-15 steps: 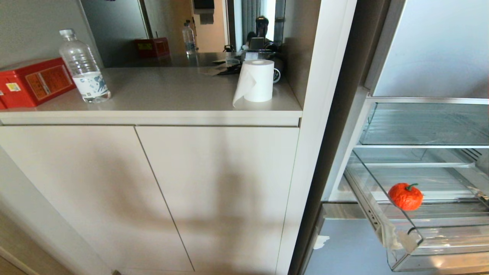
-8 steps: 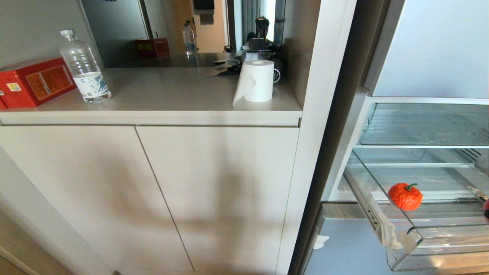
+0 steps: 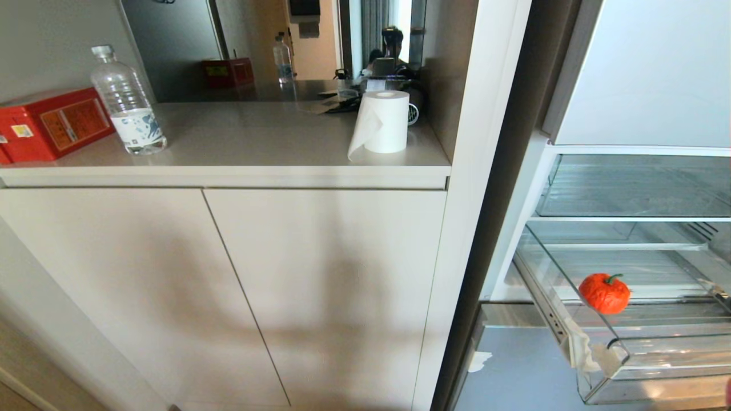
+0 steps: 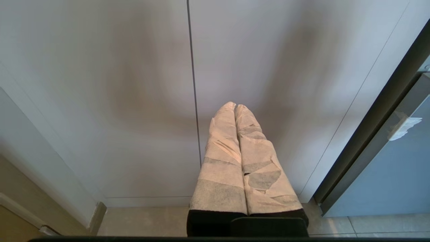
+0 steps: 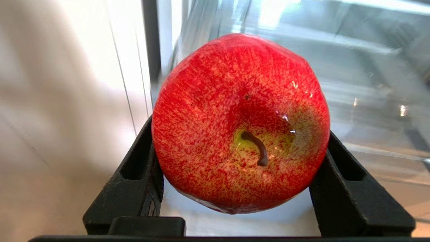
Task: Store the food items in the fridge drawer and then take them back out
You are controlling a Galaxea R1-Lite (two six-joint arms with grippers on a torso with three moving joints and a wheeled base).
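From the head camera, the wide, shallow clear plastic fridge drawer (image 3: pixel 645 319) stands pulled out of the pale blue-grey fridge, with the crinkled orange-red toy fruit with a green stem (image 3: pixel 604 293) resting on its ribbed floor toward the robot's left side. Neither arm shows in this view. On the pale grey desk (image 3: pixel 257 142) to the left stand a clear plastic water bottle (image 3: pixel 127 103), a red box (image 3: pixel 51 123) and a white paper roll (image 3: pixel 382 121), all well apart from the fridge.

From the left wrist camera, the left gripper (image 4: pixel 235 107) hangs in front of the pale cabinet doors, its paper-wrapped fingers (image 4: pixel 221 151) pressed together and holding nothing; it looks parked.

From the right wrist camera, the right gripper (image 5: pixel 240 158) has its black fingers (image 5: pixel 141 178) clamped on either side of the glossy, deeper red toy apple with a short brown stem (image 5: pixel 240 121), and clear drawer plastic lies just beyond it (whether the apple is on its way in or out I cannot tell from this alone).

To do this carry well, I judge the hold should stay firm and level, since the smooth round skin could slip. The apple should clear the stepped front lip before moving sideways, and keep apart from the orange-red fruit so nothing rolls.
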